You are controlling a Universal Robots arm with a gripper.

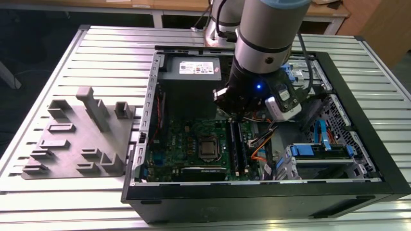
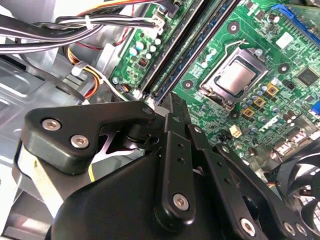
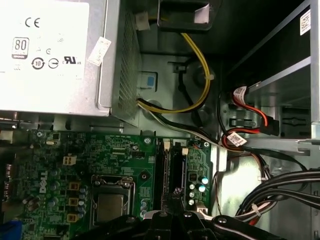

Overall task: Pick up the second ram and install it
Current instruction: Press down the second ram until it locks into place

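My gripper (image 1: 232,117) hangs inside the open computer case (image 1: 359,120), at the end of the memory slots nearest the power supply. Its black fingers (image 2: 175,150) stand together, shut, in the second wrist view, their tips right at the slot ends. A thin dark ram (image 1: 235,144) lies along a slot on the green motherboard (image 1: 183,144), beside the processor socket (image 1: 207,148). In the first wrist view the ram (image 3: 176,172) runs straight away from the gripper (image 3: 175,212). I cannot tell whether the tips touch it.
A grey fixture block (image 1: 77,139) with raised holders lies on the slatted table at the exterior view's left. The power supply (image 3: 45,55) sits behind the board. Cable bundles (image 2: 75,25) cross close beside the slots, and a blue-tabbed drive cage (image 1: 321,149) stands at the exterior view's right.
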